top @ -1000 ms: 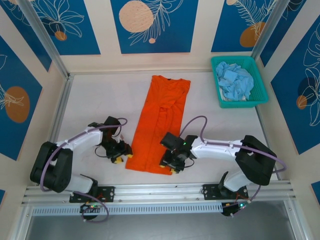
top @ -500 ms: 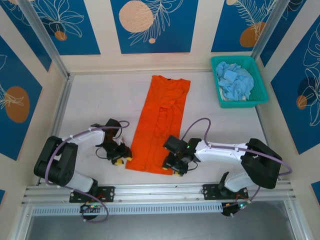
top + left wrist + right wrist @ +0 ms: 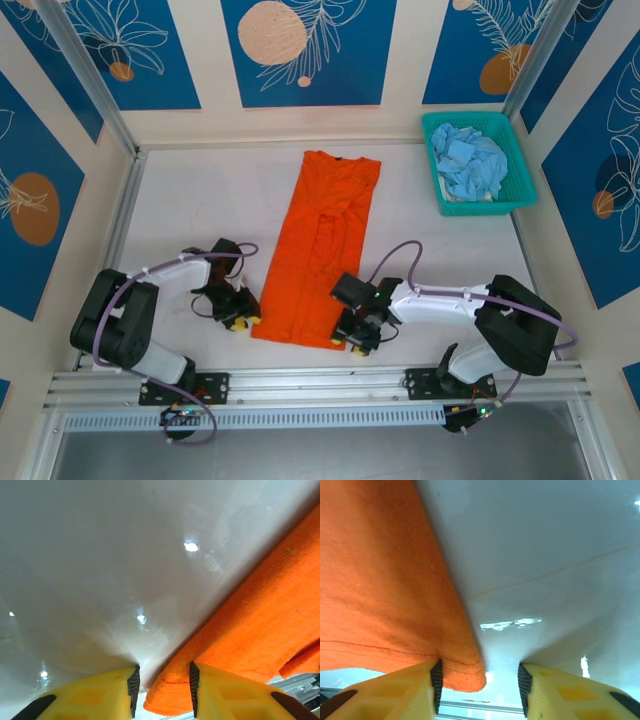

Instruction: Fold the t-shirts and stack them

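Note:
The bright orange t-shirt (image 3: 318,245) lies on the white table as a long narrow strip, collar far, hem near. My left gripper (image 3: 240,319) sits low at the hem's near left corner. In the left wrist view its fingers (image 3: 100,692) stand open, with the orange corner (image 3: 172,700) between them (image 3: 162,690). My right gripper (image 3: 357,339) is low at the near right corner, open (image 3: 479,690), with the hem corner (image 3: 465,672) just inside its left finger (image 3: 405,690). Pale blue t-shirts (image 3: 470,165) lie crumpled in the basket.
The teal mesh basket (image 3: 520,195) stands at the far right corner of the table. An aluminium rail (image 3: 320,380) runs along the near edge, close behind both grippers. Blue patterned walls enclose the table on three sides.
Both grippers have crept a little toward the near edge, ending at the orange shirt's two hem corners. The shirt itself has not moved.

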### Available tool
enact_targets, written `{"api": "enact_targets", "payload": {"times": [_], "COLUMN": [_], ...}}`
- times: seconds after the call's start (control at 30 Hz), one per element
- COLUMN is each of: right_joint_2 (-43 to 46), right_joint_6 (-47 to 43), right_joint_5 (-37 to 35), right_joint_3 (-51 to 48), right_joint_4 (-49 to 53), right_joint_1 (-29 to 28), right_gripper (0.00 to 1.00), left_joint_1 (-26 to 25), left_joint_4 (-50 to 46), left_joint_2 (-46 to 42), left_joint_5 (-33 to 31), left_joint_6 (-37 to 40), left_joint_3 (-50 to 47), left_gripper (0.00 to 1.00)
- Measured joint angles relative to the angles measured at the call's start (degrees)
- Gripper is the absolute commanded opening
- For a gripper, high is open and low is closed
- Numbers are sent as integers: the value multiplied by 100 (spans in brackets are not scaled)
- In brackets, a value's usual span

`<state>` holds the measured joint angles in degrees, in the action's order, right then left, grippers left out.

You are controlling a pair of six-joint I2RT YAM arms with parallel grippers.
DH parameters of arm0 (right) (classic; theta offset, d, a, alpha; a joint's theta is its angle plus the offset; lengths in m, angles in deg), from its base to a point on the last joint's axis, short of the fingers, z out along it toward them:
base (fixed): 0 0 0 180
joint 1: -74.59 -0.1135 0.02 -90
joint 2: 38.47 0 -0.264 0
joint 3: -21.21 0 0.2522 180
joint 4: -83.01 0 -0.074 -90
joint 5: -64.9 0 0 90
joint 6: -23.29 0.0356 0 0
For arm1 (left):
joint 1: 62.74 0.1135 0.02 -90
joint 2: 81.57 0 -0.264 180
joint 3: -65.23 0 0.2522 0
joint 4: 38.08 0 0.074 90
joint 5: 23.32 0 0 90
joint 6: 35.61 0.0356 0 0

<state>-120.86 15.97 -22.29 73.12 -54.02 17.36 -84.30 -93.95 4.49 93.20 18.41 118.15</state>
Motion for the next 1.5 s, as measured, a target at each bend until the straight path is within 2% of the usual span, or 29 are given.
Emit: {"api": "enact_targets", "payload": {"times": [0.1, 0.27, 0.43, 0.63, 0.83, 0.97, 1.13, 1.23, 1.5], "right_joint_2": [-31, -35, -83, -83, -85, -83, -83, -72, 138], "right_joint_6": [9, -20, -90, -131, -127, -127, -107, -90, -105], "right_joint_5": [-2, -2, -4, -72, -103, -164, -243, -245, -372], "right_joint_3": [22, 46, 131, 140, 140, 140, 140, 151, 122], "right_joint_4": [122, 160, 144, 4, -199, -179, -151, -105, 192], "right_joint_1": [2, 15, -13, -125, -192, -190, -190, -190, -208], "right_gripper": [29, 32, 39, 38, 34, 26, 15, 2, 0], "left_joint_1": [-20, -144, -310, -590, -776, -896, -957, -1084, -1226], "left_joint_4": [-28, -52, -85, -4, 20, 46, 37, 92, 116], "left_joint_2": [28, 48, 44, -127, -190, -251, -251, -249, -260], "left_joint_5": [-28, -103, -195, -330, -483, -584, -667, -566, -496], "left_joint_6": [-7, -26, 24, 52, 50, 33, -2, -13, -7], "left_joint_3": [22, 98, 173, 90, 81, 57, 39, 31, 31], "left_gripper": [30, 42, 43, 37, 38, 30, 9, 0, 0]}}
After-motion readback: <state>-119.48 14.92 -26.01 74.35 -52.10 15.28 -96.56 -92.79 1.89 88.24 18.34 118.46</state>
